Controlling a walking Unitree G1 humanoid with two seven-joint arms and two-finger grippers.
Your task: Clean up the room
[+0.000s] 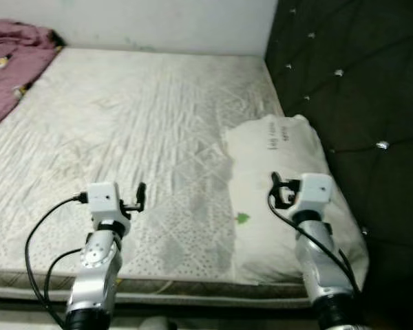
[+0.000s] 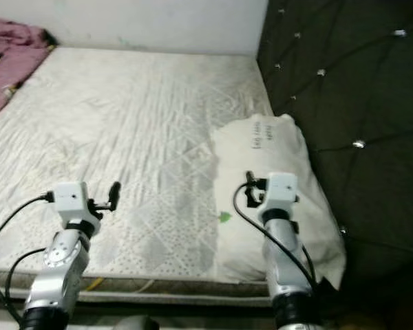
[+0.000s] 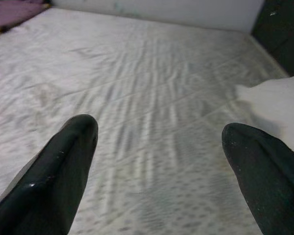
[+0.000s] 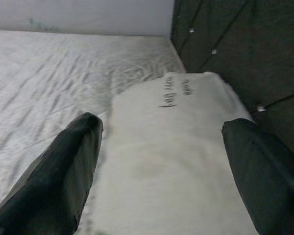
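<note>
Hovering spread over the near edge of the bare quilted white mattress, the left pincer faces open room. The right pincer, also spread, hangs above the white printed pillow beside the black tufted headboard. A crumpled pink blanket lies cut off at the far left corner.

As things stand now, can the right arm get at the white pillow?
Probably yes: the right gripper hangs open directly over the white pillow, with nothing between them.
</note>
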